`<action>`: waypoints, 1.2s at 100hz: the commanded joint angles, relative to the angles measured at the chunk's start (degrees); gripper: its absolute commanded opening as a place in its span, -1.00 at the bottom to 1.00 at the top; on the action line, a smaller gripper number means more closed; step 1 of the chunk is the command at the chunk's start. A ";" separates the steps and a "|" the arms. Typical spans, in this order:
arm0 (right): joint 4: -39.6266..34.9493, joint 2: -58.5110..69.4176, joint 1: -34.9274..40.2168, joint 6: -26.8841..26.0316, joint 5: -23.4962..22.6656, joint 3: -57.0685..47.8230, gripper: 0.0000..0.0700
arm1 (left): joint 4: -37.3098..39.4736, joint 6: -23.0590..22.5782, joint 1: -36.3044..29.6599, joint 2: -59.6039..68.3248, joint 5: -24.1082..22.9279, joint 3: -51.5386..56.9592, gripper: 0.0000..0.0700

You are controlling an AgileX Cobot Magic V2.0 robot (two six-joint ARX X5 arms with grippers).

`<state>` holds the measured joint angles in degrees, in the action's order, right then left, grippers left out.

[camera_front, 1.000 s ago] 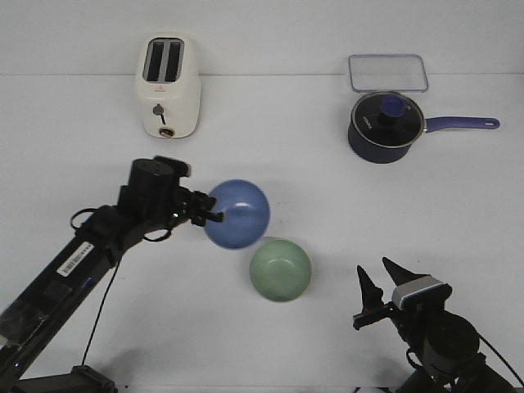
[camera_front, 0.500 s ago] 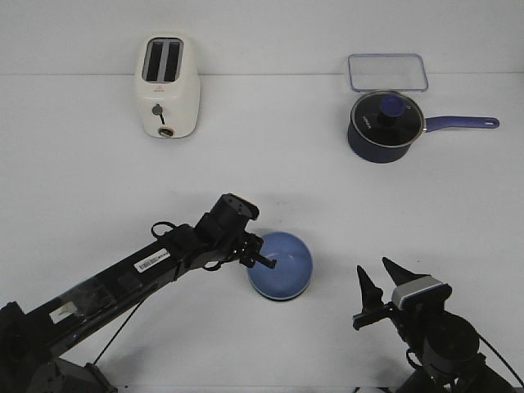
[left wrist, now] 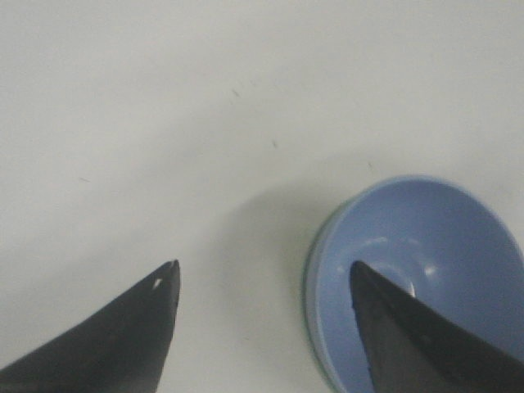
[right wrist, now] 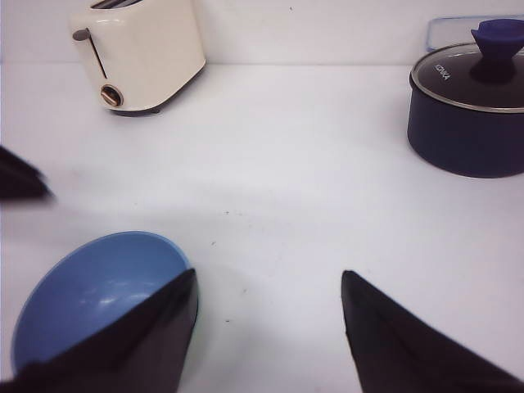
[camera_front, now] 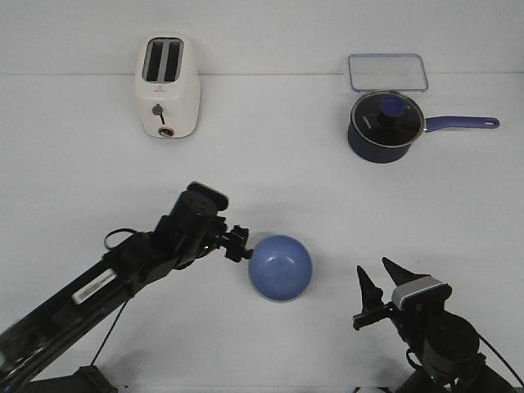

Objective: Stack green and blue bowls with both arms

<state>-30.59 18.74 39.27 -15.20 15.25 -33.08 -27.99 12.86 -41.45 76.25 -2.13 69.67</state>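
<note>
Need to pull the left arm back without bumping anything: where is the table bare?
Bare: the wide stretch between the toaster and the saucepan, and the near-left table beside the left gripper. Crowded: the stacked blue bowl beside that gripper, and the right gripper just beyond it.

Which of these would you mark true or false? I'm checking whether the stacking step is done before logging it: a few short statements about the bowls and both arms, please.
1. The blue bowl sits inside the green bowl. True; only a thin green rim shows beneath it.
2. The left gripper is gripping the blue bowl. False; its fingers are open, with one over the bowl and nothing clamped.
3. The right gripper is open and holds nothing. True.
4. The saucepan has no lid. False; a glass lid with a blue knob is on it.
5. The toaster stands at the far left of the table. True.
</note>
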 commanded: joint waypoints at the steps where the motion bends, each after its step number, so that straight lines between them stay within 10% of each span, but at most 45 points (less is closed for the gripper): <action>1: 0.70 0.04 0.42 0.48 0.22 -0.44 0.06 | 0.09 -2.16 -0.39 -5.03 -3.85 -0.85 0.11; 49: 0.50 0.04 0.42 0.50 0.22 -0.44 -0.05 | 12.68 6.93 0.02 -39.67 -10.38 -38.03 0.06; 60: -0.44 0.07 0.42 0.52 0.22 -0.42 -1.00 | 13.05 6.86 0.02 -41.20 -10.32 -38.01 -1.00; 120: -0.68 -0.04 0.42 -0.13 -0.17 -0.44 -0.98 | 13.16 6.91 0.02 -47.56 -9.84 -37.99 -0.96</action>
<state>-31.92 18.74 39.27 -15.09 15.07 -33.08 -15.42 19.51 -41.10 29.04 -11.94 30.98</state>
